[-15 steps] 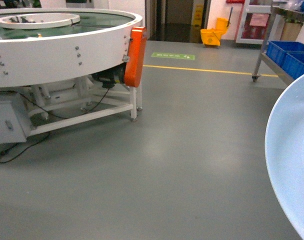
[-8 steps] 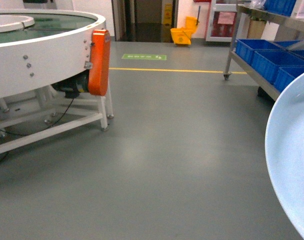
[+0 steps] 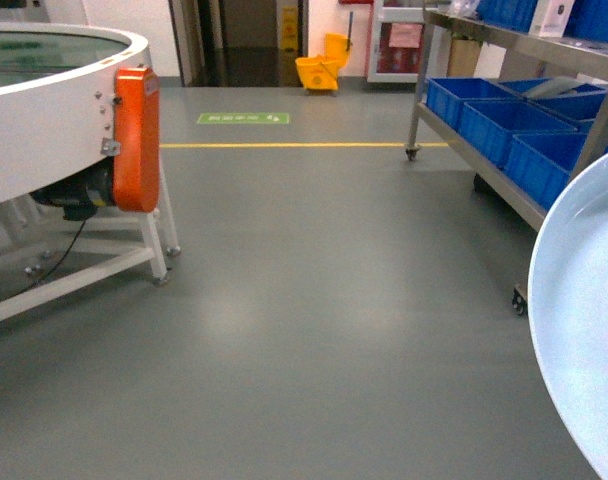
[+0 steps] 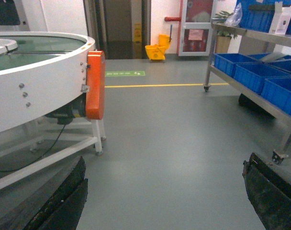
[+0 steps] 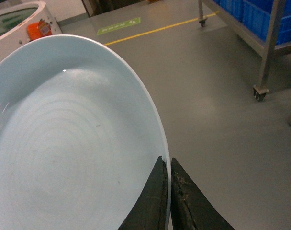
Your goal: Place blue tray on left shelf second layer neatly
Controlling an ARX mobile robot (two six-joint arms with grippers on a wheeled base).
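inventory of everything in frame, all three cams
blue tray: one, pale blue, held off the floor at the right edge of the head view, rim pinched by the right pincer.
steel rack: one, shiny metal on castors, right side of the room.
blue crates: several, bright blue, in a row on the rack's lower tier; more on the tier above.
round machine: one, white with a green top, left side on a white frame.
orange cover: one, on the machine's side.
mop bucket: one, yellow, far end by the doorway.
floor line: one, yellow, across the grey floor.
floor sign: one, green.
left pincer: black, open, empty.
right pincer: black, shut on the tray rim.
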